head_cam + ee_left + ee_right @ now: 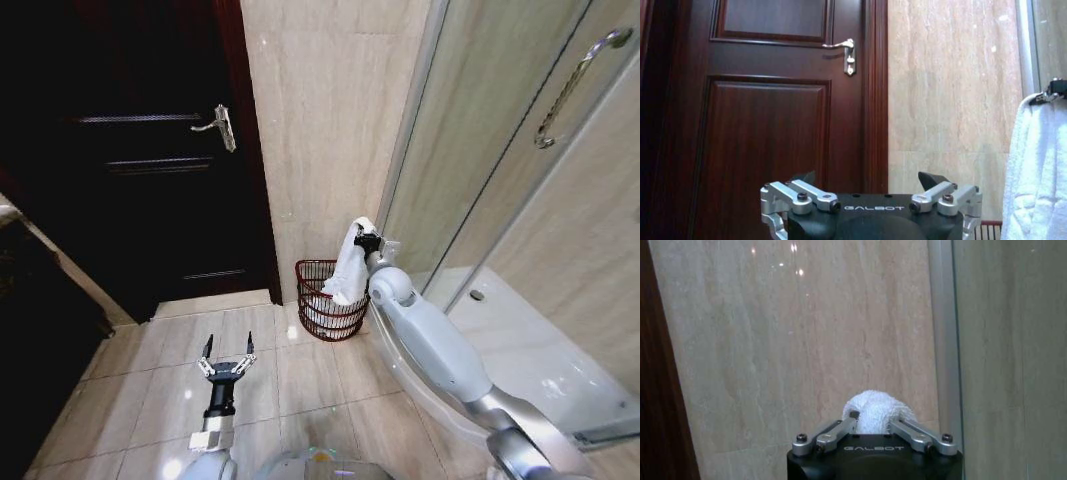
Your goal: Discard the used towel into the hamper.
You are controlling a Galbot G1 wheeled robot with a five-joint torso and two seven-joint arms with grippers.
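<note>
The right hand (366, 240) is clamped on the top of the white towel (349, 272), which hangs lengthwise straight down over the hamper (330, 300) in the wall corner. The left hand (227, 365), fingers apart, waits low over the floor, well short of the hamper.

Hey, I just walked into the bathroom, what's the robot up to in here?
The right gripper is shut on a white terry towel, holding it up so it hangs over the small round dark reddish-brown wire hamper, which stands on the tile floor in the corner between the beige stone wall and the glass shower enclosure. The towel's lower end reaches the hamper's rim but has not been released. The left gripper is open, idle, low over the floor facing the dark wooden door.
</note>
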